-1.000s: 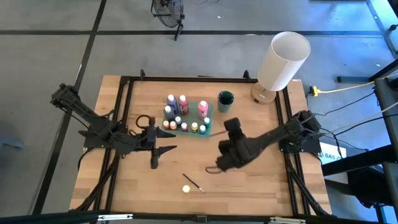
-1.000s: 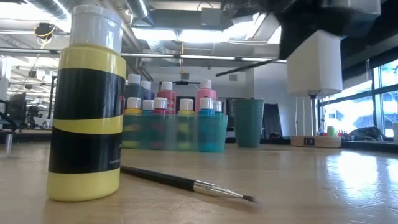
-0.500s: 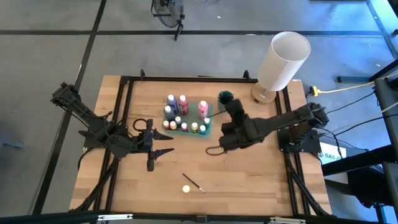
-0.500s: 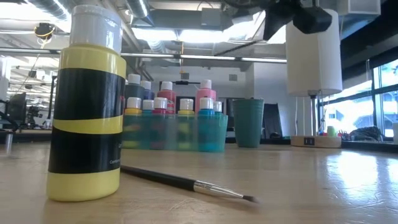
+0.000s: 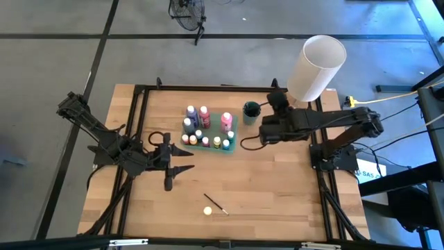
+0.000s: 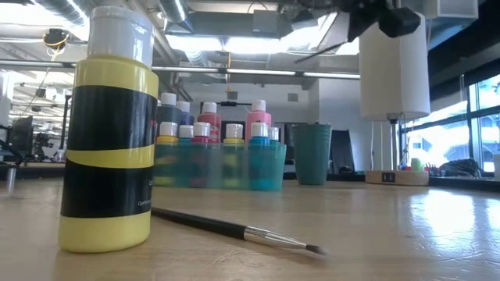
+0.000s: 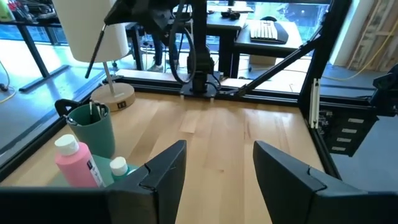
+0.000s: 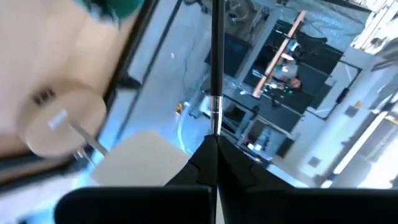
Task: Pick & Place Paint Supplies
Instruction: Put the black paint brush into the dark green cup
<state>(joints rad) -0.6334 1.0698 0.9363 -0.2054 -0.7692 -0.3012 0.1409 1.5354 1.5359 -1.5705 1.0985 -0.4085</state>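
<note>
A teal tray [image 5: 223, 144] at mid-table holds several white-capped paint bottles [image 5: 203, 123]; a green cup [image 5: 251, 109] stands on the table to its right. My right gripper [image 5: 262, 123] hangs high beside the cup, shut on a thin dark brush [image 7: 97, 45] that slants down over the cup [image 7: 93, 130]. My left gripper [image 5: 189, 160] hovers open left of the tray and touches nothing. A yellow bottle [image 5: 207, 210] stands near the front edge, with a second brush [image 5: 216, 203] lying flat beside it. My right gripper pinches the brush between its two fingertips at the end by the silver ferrule [image 8: 214, 124]. The dark handle [image 8: 216, 43] runs straight on past the fingertips, in line with the fingers. The brush is lifted clear of the table, slanting down from the gripper toward the cup.
A big white cylinder lamp [image 5: 316, 69] on a wooden foot stands at the far right corner, close behind the cup. A black frame [image 5: 208, 88] borders the table. Bare wood lies between the tray and the front edge.
My right gripper has risen and swung from the table's middle toward the far right, to beside the green cup, turning as it went. It stays shut on the brush, which has come along clear of the table.
</note>
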